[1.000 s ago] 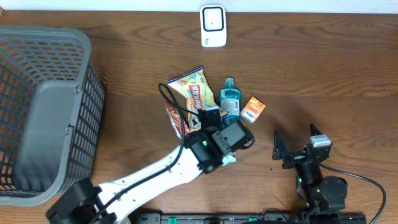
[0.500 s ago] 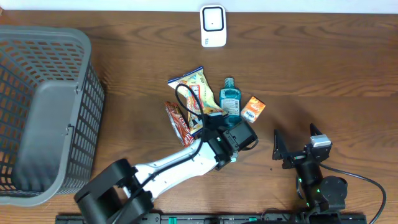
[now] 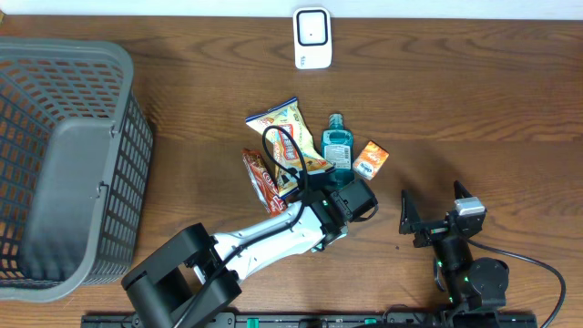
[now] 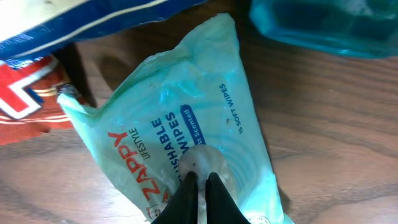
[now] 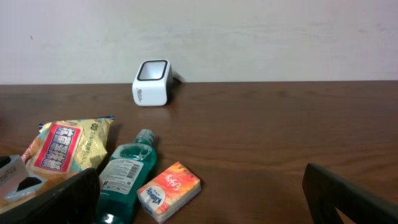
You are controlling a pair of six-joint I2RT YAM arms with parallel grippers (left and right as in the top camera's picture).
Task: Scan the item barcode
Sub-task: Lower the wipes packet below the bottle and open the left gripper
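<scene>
In the left wrist view a pale teal pack of flushable wipes lies on the wood. My left gripper is shut, its black fingertips pinching the film at the pack's middle. From overhead the left gripper covers the pack, just below the teal bottle. The white barcode scanner stands at the table's far edge, well away from the pack. My right gripper rests open at the front right, with nothing between its fingers.
A yellow snack bag, a red snack bar and an orange tissue pack lie around the bottle. A large grey basket fills the left side. The scanner faces the right wrist camera.
The left arm has moved, lowering its gripper toward the table. The right arm has not moved.
</scene>
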